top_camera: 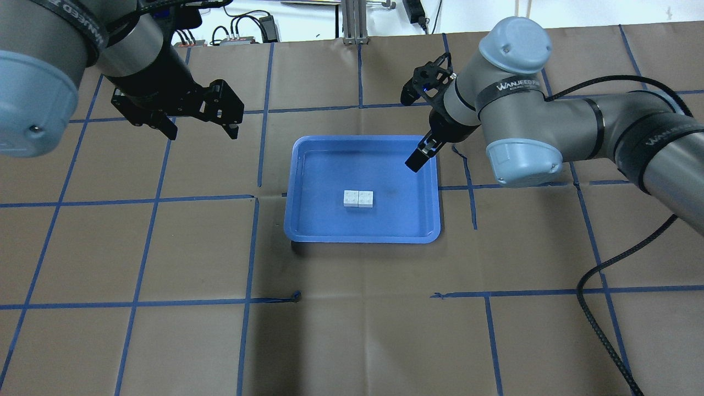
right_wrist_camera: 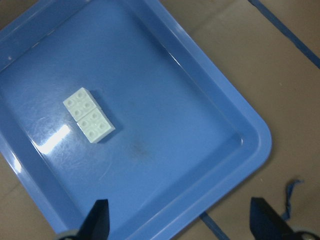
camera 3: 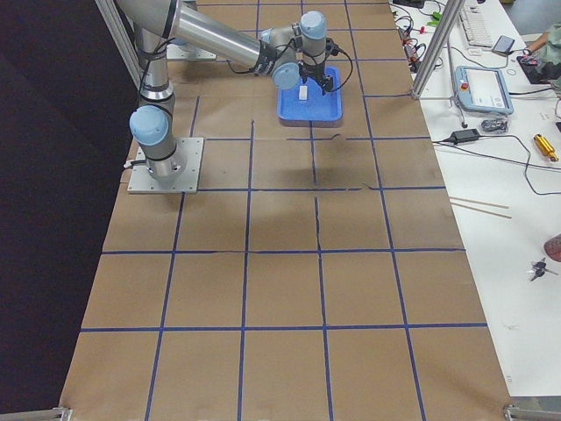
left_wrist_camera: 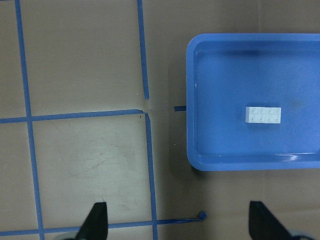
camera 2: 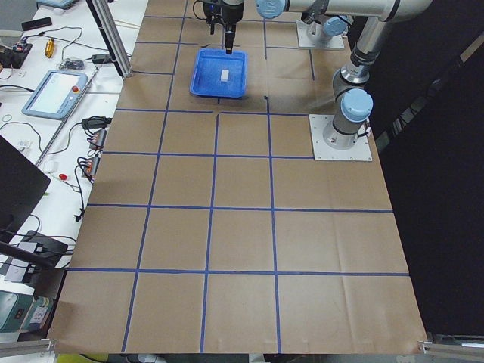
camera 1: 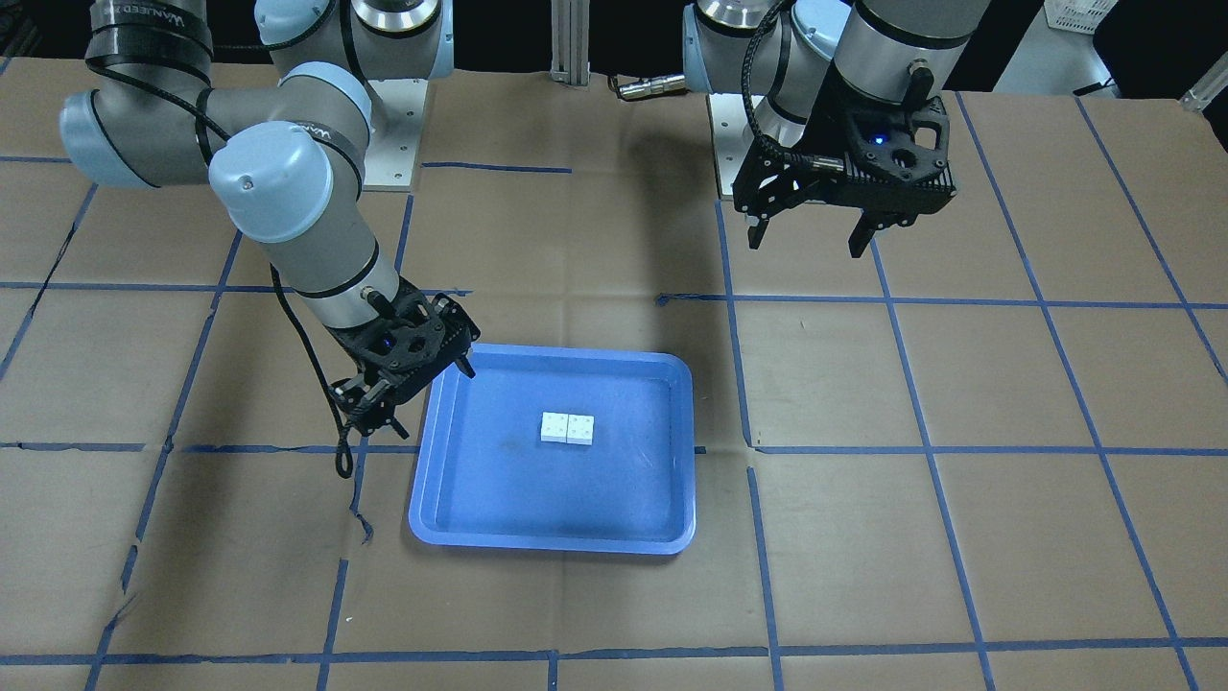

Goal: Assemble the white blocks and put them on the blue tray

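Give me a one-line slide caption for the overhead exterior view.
White blocks side by side in the blue tray; right gripper open over one corner, left gripper open off to the side.

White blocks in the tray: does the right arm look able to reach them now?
Probably yes. The right gripper hovers open at the blue tray's corner, the white blocks lie bare mid-tray, and nothing stands between them.

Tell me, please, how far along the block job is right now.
Done: the white blocks sit touching, side by side, inside the blue tray. In hand: nothing; the left gripper and right gripper are both open and empty. Left: seemingly nothing beyond pulling the arms away.
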You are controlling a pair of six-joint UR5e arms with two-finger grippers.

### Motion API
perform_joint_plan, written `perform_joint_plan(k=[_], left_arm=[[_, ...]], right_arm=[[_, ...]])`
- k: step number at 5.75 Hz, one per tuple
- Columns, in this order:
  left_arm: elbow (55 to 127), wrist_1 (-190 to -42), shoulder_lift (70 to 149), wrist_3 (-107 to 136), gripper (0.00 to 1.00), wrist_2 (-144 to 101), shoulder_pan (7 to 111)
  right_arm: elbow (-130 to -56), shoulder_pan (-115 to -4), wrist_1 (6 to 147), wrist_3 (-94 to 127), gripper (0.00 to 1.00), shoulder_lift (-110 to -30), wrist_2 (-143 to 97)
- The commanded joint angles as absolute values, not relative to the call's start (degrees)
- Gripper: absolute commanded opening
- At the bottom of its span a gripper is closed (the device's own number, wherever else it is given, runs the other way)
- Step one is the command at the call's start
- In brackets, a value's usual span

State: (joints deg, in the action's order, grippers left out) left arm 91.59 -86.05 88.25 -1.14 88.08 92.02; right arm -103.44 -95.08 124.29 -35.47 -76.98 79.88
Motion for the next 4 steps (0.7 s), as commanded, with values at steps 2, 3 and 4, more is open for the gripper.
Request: perform_joint_plan(k=[2,3,4], left_arm=[[91.58,-86.04,88.24,-1.14,0.99,88.15,92.02],[91.58,-86.04,88.24,-1.14,0.99,88.15,92.02],[91.58,-86.04,88.24,-1.14,0.99,88.15,92.02]], right_arm=[[-90.93,-94.75,98.72,-6.08,1.00,-78.57,89.99],[-88.36,-94.66,94.70,-3.98,1.00,-78.66,90.09],[-86.33,-93.44,94.57,-3.26,1.00,-79.53,91.74]])
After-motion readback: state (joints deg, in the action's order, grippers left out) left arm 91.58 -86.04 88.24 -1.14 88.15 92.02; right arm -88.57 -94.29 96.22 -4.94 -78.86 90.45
